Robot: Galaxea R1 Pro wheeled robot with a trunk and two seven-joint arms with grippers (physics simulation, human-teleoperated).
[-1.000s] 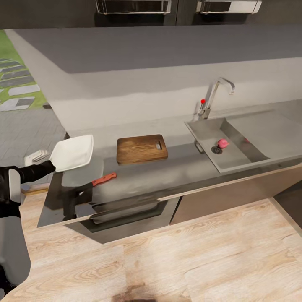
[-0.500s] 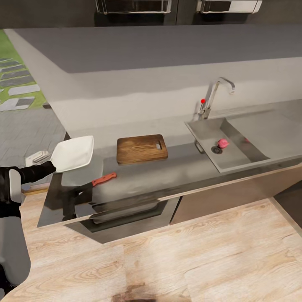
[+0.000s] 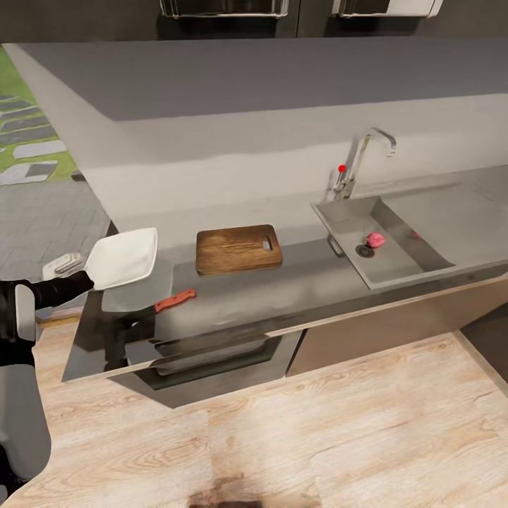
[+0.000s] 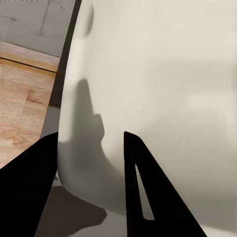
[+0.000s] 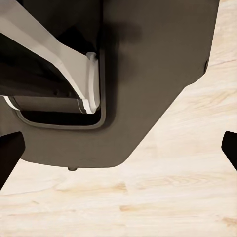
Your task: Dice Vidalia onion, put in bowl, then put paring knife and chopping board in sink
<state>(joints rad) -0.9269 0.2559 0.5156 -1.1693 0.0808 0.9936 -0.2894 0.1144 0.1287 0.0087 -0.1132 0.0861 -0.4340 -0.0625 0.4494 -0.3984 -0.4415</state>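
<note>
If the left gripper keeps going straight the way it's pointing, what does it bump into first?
The bowl. In the left wrist view, the left gripper has one finger over the bowl's inside and the other outside its edge. Whether it already touches the rim is hard to tell.

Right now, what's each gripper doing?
Left gripper: shut on the bowl rim, one finger either side.
Right gripper: open, fingertips wide apart, holding nothing, pointing at the floor.
</note>
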